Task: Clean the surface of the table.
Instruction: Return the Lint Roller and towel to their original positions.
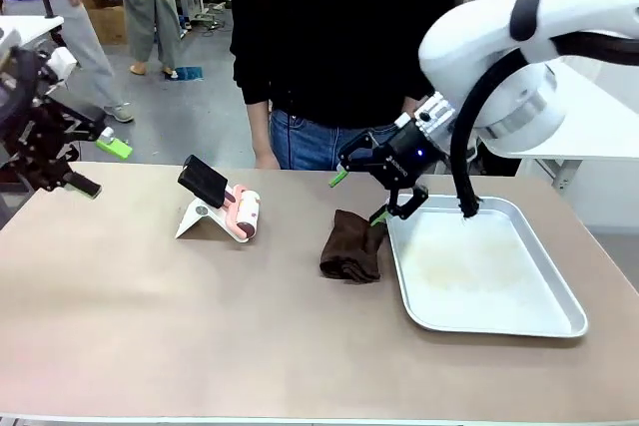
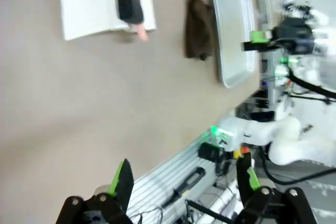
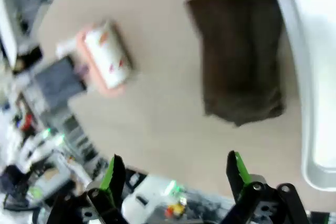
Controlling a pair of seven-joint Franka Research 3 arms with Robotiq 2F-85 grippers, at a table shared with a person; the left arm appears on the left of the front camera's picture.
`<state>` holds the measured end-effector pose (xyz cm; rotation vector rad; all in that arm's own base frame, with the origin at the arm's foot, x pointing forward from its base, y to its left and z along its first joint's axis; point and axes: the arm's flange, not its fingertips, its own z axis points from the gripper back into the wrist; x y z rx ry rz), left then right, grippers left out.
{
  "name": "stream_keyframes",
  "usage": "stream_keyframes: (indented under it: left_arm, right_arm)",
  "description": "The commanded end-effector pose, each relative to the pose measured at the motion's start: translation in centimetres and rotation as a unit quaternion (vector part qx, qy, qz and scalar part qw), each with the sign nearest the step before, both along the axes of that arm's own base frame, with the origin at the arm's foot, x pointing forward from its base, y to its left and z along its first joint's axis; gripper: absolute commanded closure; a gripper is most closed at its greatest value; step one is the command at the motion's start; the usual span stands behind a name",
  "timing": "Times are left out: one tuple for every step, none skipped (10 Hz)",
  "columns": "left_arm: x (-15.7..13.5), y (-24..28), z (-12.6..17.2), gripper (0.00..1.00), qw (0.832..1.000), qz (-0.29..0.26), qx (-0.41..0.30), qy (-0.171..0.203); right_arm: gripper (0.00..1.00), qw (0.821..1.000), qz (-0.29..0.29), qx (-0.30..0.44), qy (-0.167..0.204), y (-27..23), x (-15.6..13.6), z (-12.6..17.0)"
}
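The beige-brown table (image 1: 200, 326) spans the front view. A folded dark brown cloth (image 1: 352, 246) (image 2: 199, 29) (image 3: 239, 56) lies on it just left of the tray. My right gripper (image 1: 359, 197) (image 3: 175, 171) hovers open well above the cloth, with nothing between its fingers. My left gripper (image 1: 100, 167) (image 2: 184, 179) stands open and empty over the table's far left corner, well away from the cloth.
A silver metal tray (image 1: 489, 266) (image 2: 233, 30) (image 3: 315, 77) lies at the right. A lint roller (image 1: 225, 202) (image 2: 128, 1) (image 3: 105, 59) with a black handle rests on a white stand left of centre. A person (image 1: 339, 47) stands at the far edge.
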<state>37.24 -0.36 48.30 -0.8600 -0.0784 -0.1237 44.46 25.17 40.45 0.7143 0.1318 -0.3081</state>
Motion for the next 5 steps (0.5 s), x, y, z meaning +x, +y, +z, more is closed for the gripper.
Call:
stream_keyframes:
  left_arm:
    - [-2.7,1.3,-2.3,0.0,0.996,-0.022,-0.089,0.008]
    - [-3.6,2.3,-3.4,0.0,0.992,-0.026,-0.125,0.024]
    - [-4.7,3.4,-4.3,0.0,0.986,-0.029,-0.163,0.027]
    - [-5.5,4.6,-5.0,0.0,0.981,-0.023,-0.192,0.024]
    - [-6.2,6.6,-5.4,0.0,0.975,-0.005,-0.222,0.015]
  right_arm:
    - [0.0,0.984,0.083,0.159,0.01,-3.8,-3.9,-2.8]
    - [0.0,0.97,0.115,0.213,0.01,-6.5,-5.6,-2.8]
    - [0.0,0.956,0.135,0.26,0.016,-9.8,-7.0,-2.5]
    - [0.0,0.946,0.131,0.298,0.006,-12.5,-8.1,-2.1]
    - [0.0,0.935,0.116,0.336,-0.016,-15.4,-9.2,-1.8]
